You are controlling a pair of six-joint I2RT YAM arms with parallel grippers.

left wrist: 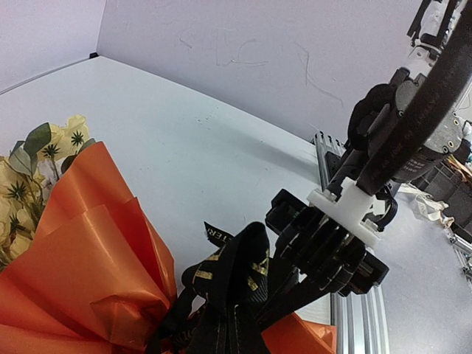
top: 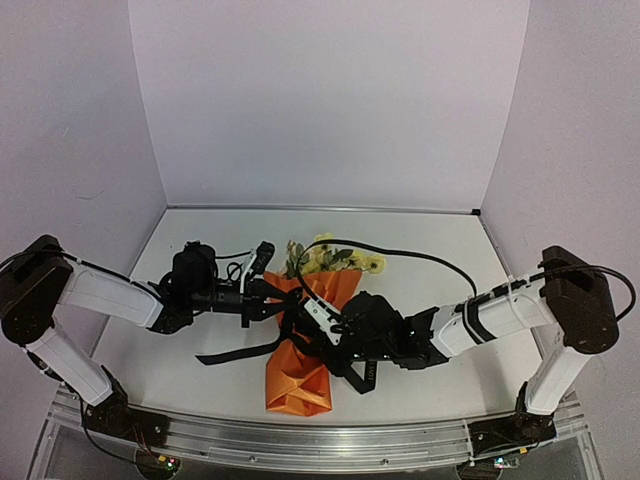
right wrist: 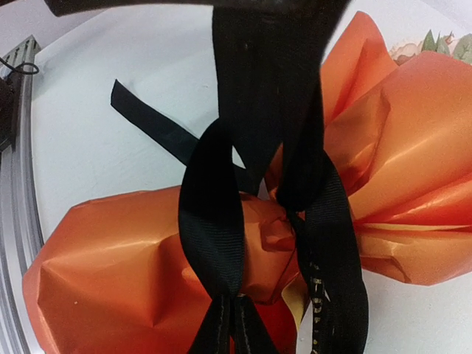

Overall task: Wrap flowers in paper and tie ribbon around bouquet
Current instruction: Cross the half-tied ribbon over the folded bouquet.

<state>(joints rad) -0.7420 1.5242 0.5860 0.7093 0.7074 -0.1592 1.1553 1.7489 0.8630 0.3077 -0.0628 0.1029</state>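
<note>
Paper [top: 298, 385], bright orange and creased, is bundled round pale yellow flowers [top: 325, 258] to make a bouquet [top: 332, 287]. It lies near the middle of the white surface [top: 180, 385], its narrow end toward the near edge and its blossoms toward the back wall. A black ribbon [right wrist: 212, 221] is looped round the pinched waist of the bouquet. One loose end trails flat on the surface to the left.

The left tool [top: 278, 293] reaches the waist from the left with its fingers pressed together. Ribbon strands bunch right at its tip, but what lies between the fingers is hidden. The right tool [top: 318, 318] comes in from the right and meets the same spot, just beside the left one. It is closed, pinching the ribbon, and a wide band runs up from the loops straight to its camera.
</note>
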